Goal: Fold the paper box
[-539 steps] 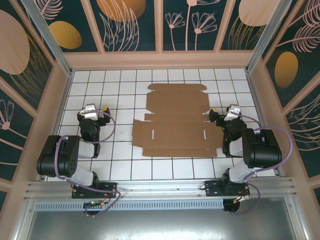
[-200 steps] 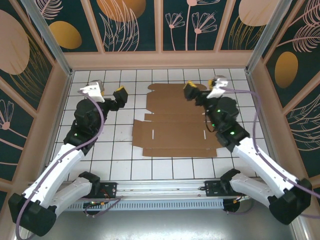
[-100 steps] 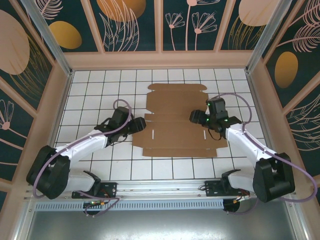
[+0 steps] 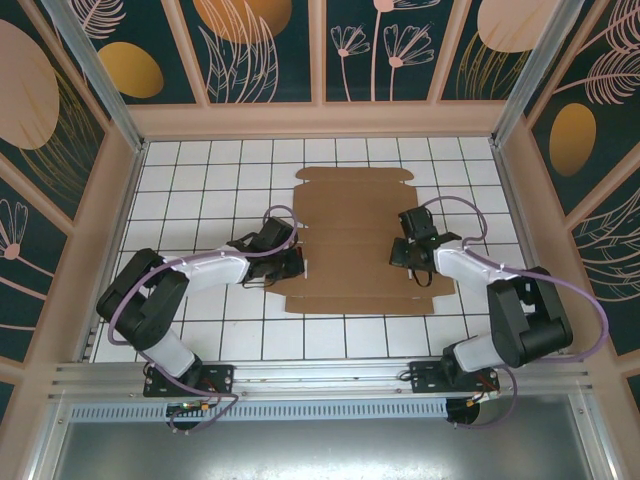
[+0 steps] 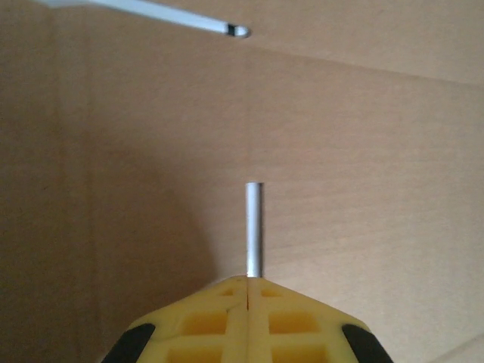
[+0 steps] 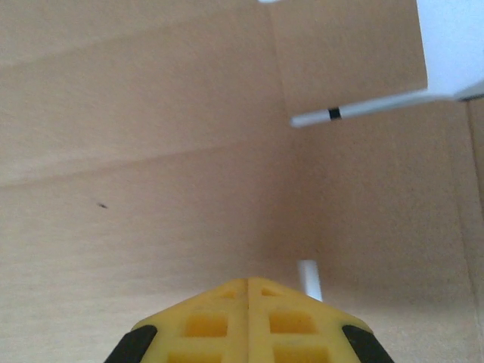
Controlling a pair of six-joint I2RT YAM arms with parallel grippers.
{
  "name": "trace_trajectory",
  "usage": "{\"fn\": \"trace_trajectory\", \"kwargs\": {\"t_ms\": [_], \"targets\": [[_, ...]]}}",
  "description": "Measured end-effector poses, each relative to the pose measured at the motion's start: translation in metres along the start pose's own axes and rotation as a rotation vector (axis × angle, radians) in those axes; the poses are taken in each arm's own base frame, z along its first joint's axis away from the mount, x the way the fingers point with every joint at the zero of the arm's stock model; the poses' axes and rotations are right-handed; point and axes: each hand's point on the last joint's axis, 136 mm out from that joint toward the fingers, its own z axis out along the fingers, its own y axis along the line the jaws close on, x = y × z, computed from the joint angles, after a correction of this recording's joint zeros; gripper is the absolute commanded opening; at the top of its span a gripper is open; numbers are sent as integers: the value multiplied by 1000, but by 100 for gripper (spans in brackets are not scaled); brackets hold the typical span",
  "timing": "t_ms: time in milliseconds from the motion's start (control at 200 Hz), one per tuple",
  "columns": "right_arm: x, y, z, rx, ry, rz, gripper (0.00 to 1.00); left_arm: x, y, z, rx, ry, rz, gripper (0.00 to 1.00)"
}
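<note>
Both clenched empty, left gripper (image 4: pixel 292 262) and right gripper (image 4: pixel 404 250) are moving low over the flat paper box (image 4: pixel 350 215) mid-worktop. Judging: moving shut just above base panel; next, raising a side flap.

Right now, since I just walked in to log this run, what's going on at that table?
Two robot arms are working on the paper box, a brown cardboard blank lying flat on the tiled table. The left end effector and right end effector are both shut, tips low over the cardboard at its left and right sides, each near a small slot. No flap is raised yet.
</note>
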Motion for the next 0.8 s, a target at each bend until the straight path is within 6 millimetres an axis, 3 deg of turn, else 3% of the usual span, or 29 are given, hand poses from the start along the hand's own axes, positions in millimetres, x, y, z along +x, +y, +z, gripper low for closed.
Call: {"fn": "trace_trajectory", "kwargs": {"t_ms": [125,230,390,505,681,741,801], "targets": [[23,-5,10,53,61,-35,0,-4,6,5,-46,-4,-30,0],[28,8,11,64,52,-85,0,-15,13,17,-95,-6,-61,0],[39,34,10,65,36,-170,0,-65,27,26,-121,-56,-157,0],[58,72,7,-46,72,-212,0,-107,30,34,-148,-101,-183,0],[105,164,-8,-393,222,-262,2,-152,-5,49,-113,-132,-110,4],[109,182,-18,-476,250,-265,3,-162,-14,42,-105,-154,-82,10],[99,197,-29,-535,233,-263,5,-170,-22,32,-89,-181,-55,17]]}}
